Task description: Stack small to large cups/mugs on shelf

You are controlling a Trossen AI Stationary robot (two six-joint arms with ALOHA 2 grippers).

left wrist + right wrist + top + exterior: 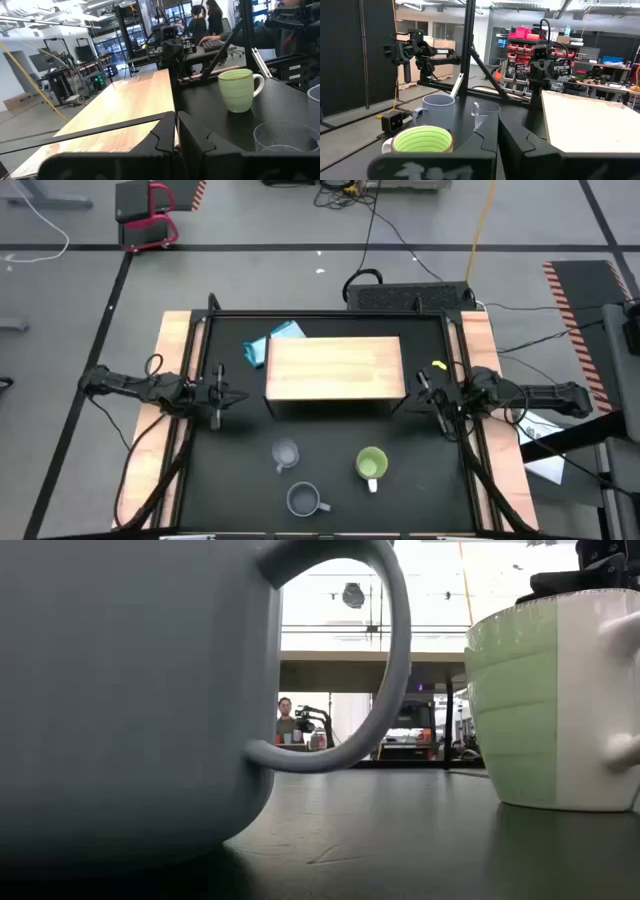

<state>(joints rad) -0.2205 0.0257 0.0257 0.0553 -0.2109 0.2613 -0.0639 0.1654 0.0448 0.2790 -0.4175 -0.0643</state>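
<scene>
Left gripper: the left gripper (218, 395) hangs beside the shelf's left end, fingers nearly pressed together, nothing between them.
Right gripper: the right gripper (436, 398) waits off the shelf's right end, fingers pressed fully together, empty too.
Shelf: the wooden shelf (334, 370) sits squarely between the two grippers, long axis running from one to the other, top bare.
Glass cup: the small glass cup (285, 453) stands on the table in front of the shelf, toward the camera side from the left gripper and nearer to it than to the right.
Grey mug: the grey mug (303, 499) sits further forward, handle pointing toward the right arm's side.
Green mug: the green mug (371, 464) is nearer the right gripper, handle turned toward the front edge.
Call: whichever cup goes first, the grippers look too closed to take it and would need to spread before reaching.
</scene>
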